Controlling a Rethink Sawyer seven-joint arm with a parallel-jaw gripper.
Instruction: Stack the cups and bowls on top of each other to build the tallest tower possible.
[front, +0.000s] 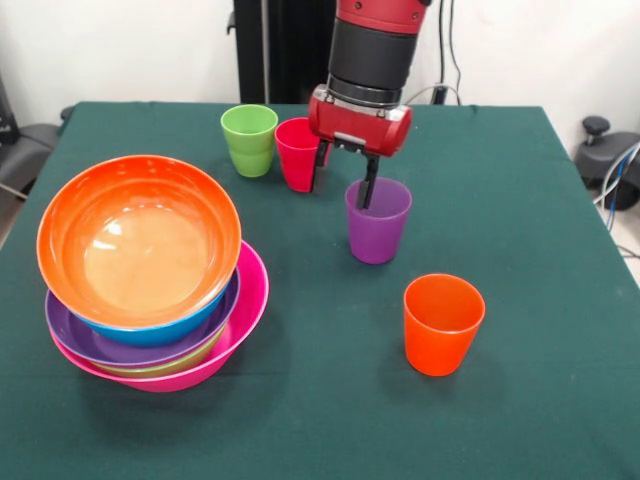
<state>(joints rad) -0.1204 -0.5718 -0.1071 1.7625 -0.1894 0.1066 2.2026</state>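
At the left stands the tower (150, 290), a pile of nested bowls. The pink bowl (250, 300) is at the bottom, then a sliver of green, a purple bowl (75, 335), a blue bowl (185, 325), and a tilted orange bowl (140, 240) on top. Upright on the cloth are a green cup (249, 140), a red cup (295, 155), a purple cup (378, 225) and an orange cup (443, 323). My gripper (345, 178) is open over the purple cup's left rim. One finger dips inside the cup; the other hangs outside it, beside the red cup.
The table is covered by a dark green cloth (330, 420). A black chair part (605, 150) and cables sit off the right edge, and a dark seat is off the left edge.
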